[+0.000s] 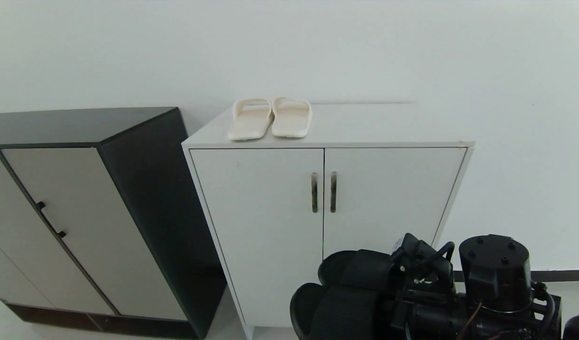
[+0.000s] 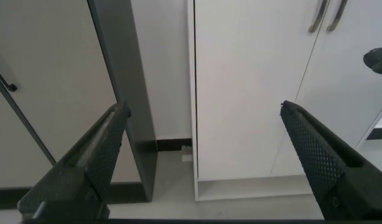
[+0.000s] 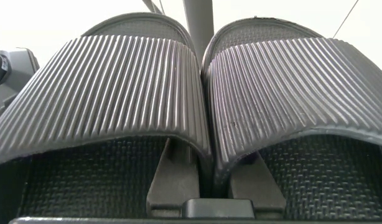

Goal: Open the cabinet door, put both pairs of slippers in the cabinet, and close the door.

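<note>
black slippers (image 1: 346, 288) clamped in right end effector (image 3: 211, 186) | left end effector (image 2: 203, 111) apart | cabinet (image 1: 261, 226) shut, beige slippers (image 1: 289, 119) atop

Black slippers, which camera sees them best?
The right wrist view: the black slippers sit close up, both ribbed straps side by side, held by the right gripper. The head view shows them lower right, partly hidden. The left wrist view catches a dark edge, perhaps a toe.
</note>
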